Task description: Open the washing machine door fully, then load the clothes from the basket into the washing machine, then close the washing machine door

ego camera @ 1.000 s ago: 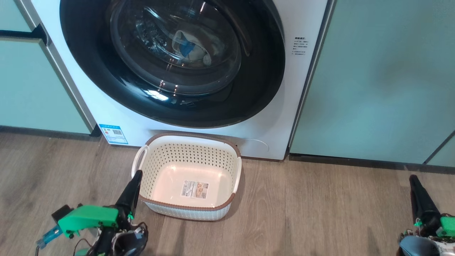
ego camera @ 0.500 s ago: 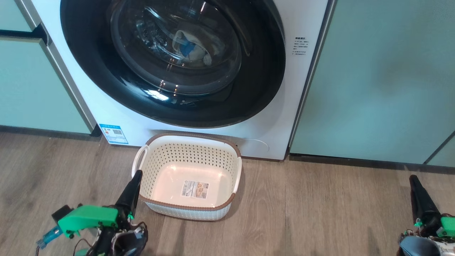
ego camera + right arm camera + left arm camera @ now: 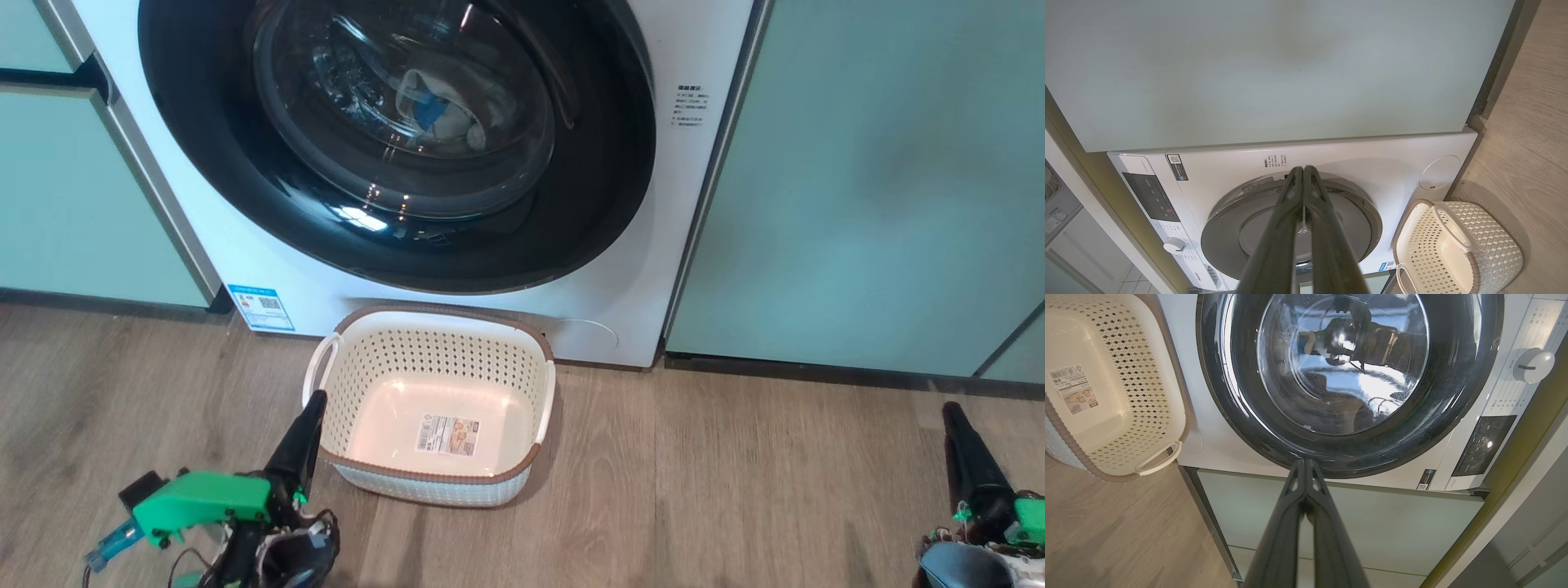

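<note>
On the wood floor [image 3: 735,490] before the washer [image 3: 653,261], the basket [image 3: 441,359] is sitting just under the door [image 3: 204,163], which is lying shut against the white front. The head view is showing the clothes [image 3: 437,110] through the glass [image 3: 367,163], resting inside the washer, pale with a blue patch. It is also showing the label [image 3: 447,434] on the basket's bare bottom and a blue sticker [image 3: 261,308] low on the washer's left.

The left wrist view is giving bright reflections on the same glass and is adding the white dial [image 3: 1533,365] and the dark control panel [image 3: 1488,443] at the washer's top. The right wrist view is taking the door edge-on, as a grey disc, with a round flap [image 3: 1439,171] low on the front beside the basket.

The left pincer [image 3: 315,406] is hanging clenched on nothing, fingers pressed together, at the basket's left rim near its white handle [image 3: 314,367]. Whether it is touching the rim cannot be told. Its own camera is looking along the fingers toward the door's edge, with the basket off to one side.

The right pincer [image 3: 953,420], likewise clenched and holding nothing, is hovering over the floor well to the right of the basket, facing the pale green cabinet [image 3: 857,204]. The shut door is standing between both pincers and the clothes. The basket is lying to the right of the left pincer.
</note>
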